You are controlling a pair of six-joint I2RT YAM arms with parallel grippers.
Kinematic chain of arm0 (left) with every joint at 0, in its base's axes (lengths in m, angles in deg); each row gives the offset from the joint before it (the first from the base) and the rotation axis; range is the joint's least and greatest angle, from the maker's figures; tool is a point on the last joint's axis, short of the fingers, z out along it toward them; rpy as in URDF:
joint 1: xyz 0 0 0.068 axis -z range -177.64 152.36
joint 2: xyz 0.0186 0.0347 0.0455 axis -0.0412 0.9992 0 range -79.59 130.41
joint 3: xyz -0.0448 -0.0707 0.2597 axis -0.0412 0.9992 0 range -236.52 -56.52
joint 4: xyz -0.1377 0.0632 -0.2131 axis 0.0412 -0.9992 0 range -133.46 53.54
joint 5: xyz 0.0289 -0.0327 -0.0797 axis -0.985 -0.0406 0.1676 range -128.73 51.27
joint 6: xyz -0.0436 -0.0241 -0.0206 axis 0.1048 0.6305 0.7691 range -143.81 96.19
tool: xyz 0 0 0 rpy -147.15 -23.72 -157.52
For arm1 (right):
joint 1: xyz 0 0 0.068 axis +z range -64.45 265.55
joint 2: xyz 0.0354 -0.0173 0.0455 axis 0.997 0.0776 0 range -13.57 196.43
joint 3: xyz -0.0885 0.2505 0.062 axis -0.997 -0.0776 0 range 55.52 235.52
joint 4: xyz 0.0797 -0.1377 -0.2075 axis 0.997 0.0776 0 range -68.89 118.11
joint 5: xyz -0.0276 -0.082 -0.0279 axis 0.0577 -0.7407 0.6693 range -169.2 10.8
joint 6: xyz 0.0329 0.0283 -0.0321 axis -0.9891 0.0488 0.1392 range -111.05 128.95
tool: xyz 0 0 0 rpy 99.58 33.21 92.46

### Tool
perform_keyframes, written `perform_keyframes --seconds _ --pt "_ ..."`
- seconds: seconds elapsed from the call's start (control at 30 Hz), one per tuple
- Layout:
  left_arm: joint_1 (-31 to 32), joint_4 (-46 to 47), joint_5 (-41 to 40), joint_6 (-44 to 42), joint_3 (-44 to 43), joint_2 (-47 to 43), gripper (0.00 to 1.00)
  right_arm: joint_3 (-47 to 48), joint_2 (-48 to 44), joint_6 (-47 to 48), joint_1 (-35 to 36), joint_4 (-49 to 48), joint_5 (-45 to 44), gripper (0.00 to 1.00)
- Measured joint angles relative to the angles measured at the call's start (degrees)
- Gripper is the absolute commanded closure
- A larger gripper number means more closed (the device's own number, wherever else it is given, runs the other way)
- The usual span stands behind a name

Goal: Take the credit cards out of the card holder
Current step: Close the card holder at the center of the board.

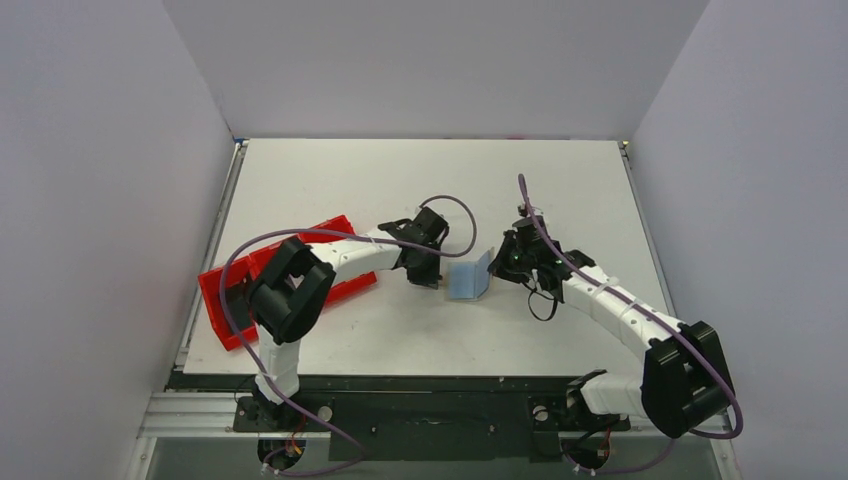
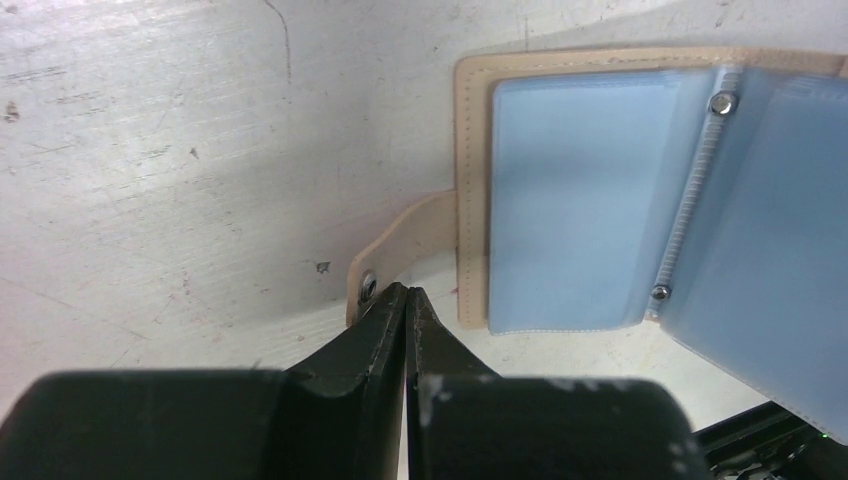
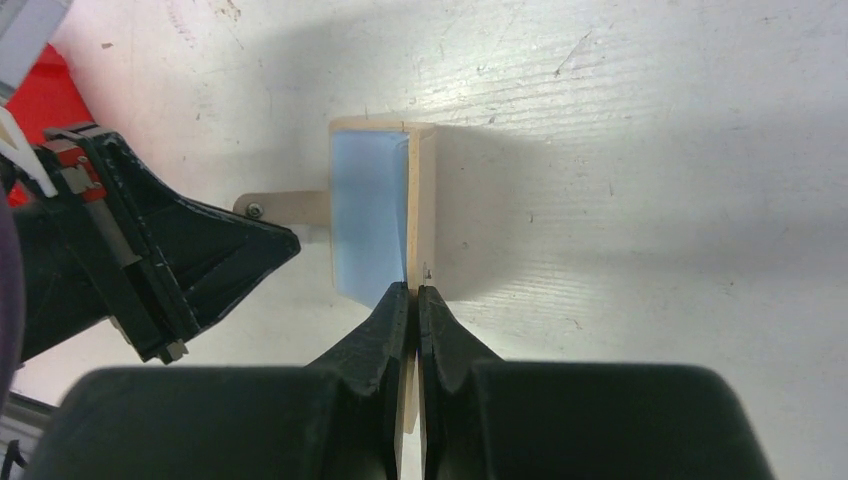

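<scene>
The card holder (image 1: 468,280) is a tan leather wallet with pale blue plastic sleeves, open at mid-table. One half lies flat (image 2: 580,200); the other stands upright (image 3: 420,200). My right gripper (image 3: 413,293) is shut on the upright tan cover's edge, seen from above (image 1: 497,265). My left gripper (image 2: 407,295) is shut, its tips at the end of the tan snap strap (image 2: 400,240) that curls up off the table; I cannot tell whether it pinches the strap. It also shows in the right wrist view (image 3: 285,240). No separate credit card shows; the sleeves hide their contents.
A red plastic tray (image 1: 215,290) lies at the left, partly under my left arm, and shows in the right wrist view (image 3: 40,90). The white table (image 1: 420,180) is walled on the left, back and right.
</scene>
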Motion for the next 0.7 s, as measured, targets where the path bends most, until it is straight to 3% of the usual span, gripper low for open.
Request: perform_keyframes --seconds 0.7 --pt "-2.95 -0.28 -1.92 0.57 4.02 -12.39 0.99 5.57 7.19 3.78 4.81 4.63 -6.51 1.0"
